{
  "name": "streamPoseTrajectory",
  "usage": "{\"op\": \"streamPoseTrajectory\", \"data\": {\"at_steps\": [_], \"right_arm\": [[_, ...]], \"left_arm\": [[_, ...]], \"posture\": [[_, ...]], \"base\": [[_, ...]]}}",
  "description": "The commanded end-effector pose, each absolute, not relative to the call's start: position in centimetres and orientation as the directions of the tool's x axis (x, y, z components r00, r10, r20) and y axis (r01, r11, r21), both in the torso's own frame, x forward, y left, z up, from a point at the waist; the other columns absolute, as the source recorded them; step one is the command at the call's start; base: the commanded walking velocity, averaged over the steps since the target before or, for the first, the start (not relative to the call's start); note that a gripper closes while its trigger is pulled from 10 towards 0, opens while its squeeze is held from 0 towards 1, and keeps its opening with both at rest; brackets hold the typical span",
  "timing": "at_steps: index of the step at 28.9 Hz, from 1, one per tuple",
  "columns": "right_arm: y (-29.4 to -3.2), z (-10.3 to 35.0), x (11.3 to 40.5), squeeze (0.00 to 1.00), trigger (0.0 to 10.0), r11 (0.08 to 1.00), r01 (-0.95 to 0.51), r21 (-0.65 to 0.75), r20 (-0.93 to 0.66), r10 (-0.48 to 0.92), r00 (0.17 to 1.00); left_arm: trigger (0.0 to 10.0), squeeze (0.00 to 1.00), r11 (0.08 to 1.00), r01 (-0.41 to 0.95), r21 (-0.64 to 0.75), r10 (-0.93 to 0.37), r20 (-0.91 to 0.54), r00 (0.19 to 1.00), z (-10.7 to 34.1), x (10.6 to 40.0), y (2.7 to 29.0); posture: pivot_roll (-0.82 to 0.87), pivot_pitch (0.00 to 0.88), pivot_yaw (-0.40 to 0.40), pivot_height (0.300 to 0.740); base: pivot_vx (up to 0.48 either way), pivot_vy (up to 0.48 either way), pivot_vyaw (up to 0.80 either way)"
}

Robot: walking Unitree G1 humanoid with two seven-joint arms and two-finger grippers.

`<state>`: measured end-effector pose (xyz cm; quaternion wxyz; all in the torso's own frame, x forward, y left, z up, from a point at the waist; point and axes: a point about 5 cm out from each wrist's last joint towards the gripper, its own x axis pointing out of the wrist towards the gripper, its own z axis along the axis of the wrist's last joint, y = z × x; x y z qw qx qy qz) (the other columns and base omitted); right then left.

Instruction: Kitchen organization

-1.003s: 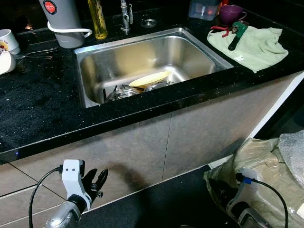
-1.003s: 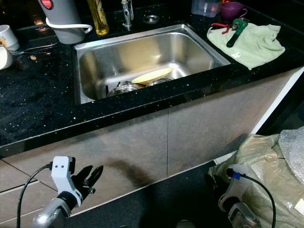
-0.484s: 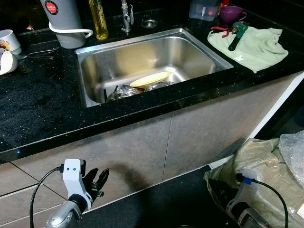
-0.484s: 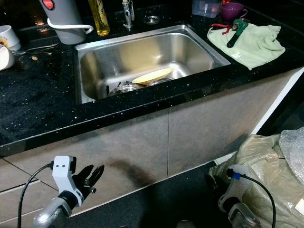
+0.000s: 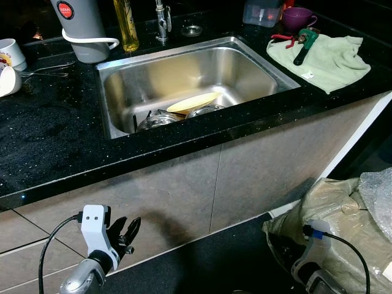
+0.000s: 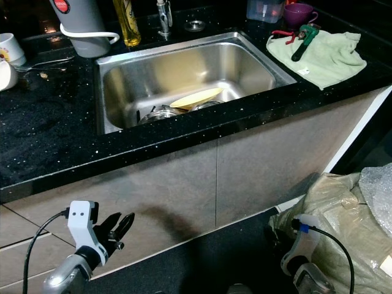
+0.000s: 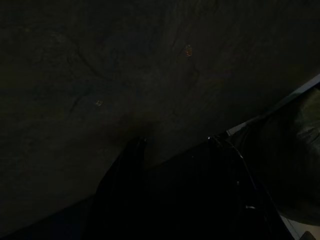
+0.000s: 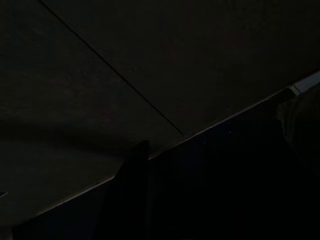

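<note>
While both arms hang idle below the counter's front edge, the left gripper [image 5: 127, 233] has its fingers parted and empty; the right gripper's [image 5: 283, 252] finger state cannot be told. Dishes [image 5: 184, 110] lie in the sink [image 5: 257, 61] mid-counter; a green cloth [image 5: 331, 58] covers the counter's [image 5: 49, 135] right corner.
</note>
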<state>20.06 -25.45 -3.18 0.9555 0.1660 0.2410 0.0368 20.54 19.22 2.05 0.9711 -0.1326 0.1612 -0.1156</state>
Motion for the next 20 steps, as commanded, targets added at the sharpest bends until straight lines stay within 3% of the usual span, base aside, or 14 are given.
{"op": "streamPoseTrajectory", "data": {"at_steps": [1, 20], "right_arm": [[-25.52, -3.43, 19.72, 0.0, 10.0, 0.945, 0.007, 0.328, -0.459, 0.152, 0.875], [-25.41, -3.2, 19.94, 0.0, 10.0, 0.944, -0.004, 0.329, -0.442, 0.158, 0.883]], "left_arm": [[10.0, 0.0, 0.941, 0.182, -0.284, -0.27, -0.307, 0.913, 1.65, 20.32, 19.31], [10.0, 0.0, 0.941, 0.183, -0.285, -0.27, -0.306, 0.913, 1.71, 20.32, 19.29]], "posture": [[-0.15, 0.093, 0.05, 0.732], [-0.14, 0.107, 0.049, 0.732]], "base": [[0.0, 0.0, 0.0], [0.0, 0.0, 0.0]]}}
